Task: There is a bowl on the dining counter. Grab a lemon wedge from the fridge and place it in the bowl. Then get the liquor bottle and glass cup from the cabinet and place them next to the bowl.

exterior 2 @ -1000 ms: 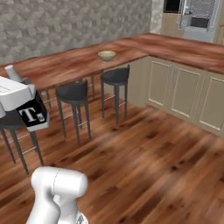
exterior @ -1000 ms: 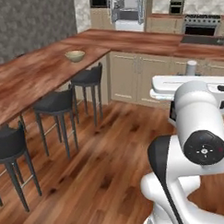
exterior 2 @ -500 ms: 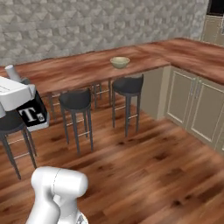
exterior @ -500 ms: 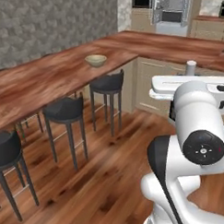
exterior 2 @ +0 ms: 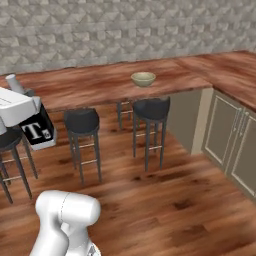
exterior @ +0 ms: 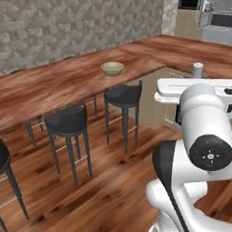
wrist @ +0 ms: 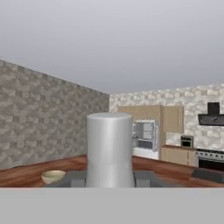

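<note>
A tan bowl (exterior: 112,68) (exterior 2: 143,78) (wrist: 53,176) stands on the wooden dining counter (exterior: 59,84) (exterior 2: 95,85), near its corner. My gripper (wrist: 110,180) (exterior: 198,82) (exterior 2: 17,95) is held level, well short of the counter, and is shut on a pale grey cylinder that looks like the glass cup (wrist: 109,148) (exterior: 197,69) (exterior 2: 13,83), which stands upright between the fingers (wrist: 75,178). The lemon wedge and the liquor bottle are out of view. Far behind, the fridge (wrist: 145,138) (exterior: 220,13) stands open.
Black bar stools (exterior: 68,122) (exterior 2: 150,110) line the near side of the counter. Beige base cabinets (exterior 2: 235,142) run along the right under the counter's other leg. A stone wall (exterior 2: 125,30) rises behind. Open wooden floor (exterior 2: 165,190) lies between me and the stools.
The whole picture has shifted, so the base has moved: the counter, bowl and stools now sit nearer and more central. The cup stays in the gripper as before.
</note>
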Controlling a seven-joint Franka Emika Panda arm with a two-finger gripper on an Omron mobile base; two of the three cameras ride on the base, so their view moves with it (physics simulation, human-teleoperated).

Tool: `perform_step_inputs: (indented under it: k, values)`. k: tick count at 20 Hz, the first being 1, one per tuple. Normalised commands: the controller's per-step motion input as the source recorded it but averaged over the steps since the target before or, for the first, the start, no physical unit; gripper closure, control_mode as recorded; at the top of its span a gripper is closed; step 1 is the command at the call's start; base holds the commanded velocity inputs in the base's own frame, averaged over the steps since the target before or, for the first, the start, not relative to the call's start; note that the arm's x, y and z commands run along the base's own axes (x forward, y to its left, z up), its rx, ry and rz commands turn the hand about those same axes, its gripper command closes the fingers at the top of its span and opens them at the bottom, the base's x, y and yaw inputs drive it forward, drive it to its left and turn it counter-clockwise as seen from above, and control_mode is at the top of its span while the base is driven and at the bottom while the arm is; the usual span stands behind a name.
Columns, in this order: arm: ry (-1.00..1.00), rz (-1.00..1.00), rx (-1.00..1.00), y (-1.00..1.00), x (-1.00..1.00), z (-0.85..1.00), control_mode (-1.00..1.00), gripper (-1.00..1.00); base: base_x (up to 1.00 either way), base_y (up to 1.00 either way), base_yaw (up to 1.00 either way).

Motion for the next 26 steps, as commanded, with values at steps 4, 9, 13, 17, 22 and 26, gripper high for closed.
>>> perform_step_inputs:
  k: [4, 9, 13, 17, 22, 26]
  values:
    - [0.00, 0.00, 0.00, 0.00, 0.00, 0.00, 1.00, 1.00, 0.82, -0.78, 0.39]
    - [0.00, 0.00, 0.00, 0.00, 0.00, 0.00, 1.00, 1.00, 0.82, -0.78, 0.39]
    - [0.00, 0.00, 0.00, 0.00, 0.00, 0.00, 1.00, 1.00, 0.82, -0.78, 0.39]
    - [0.00, 0.00, 0.00, 0.00, 0.00, 0.00, 1.00, 1.00, 0.84, -0.80, 0.38]
    - [0.00, 0.00, 0.00, 0.00, 0.00, 0.00, 1.00, 1.00, 0.96, -0.77, 0.34]
    - [0.00, 0.00, 0.00, 0.00, 0.00, 0.00, 1.00, 1.00, 0.98, -0.63, 0.29]
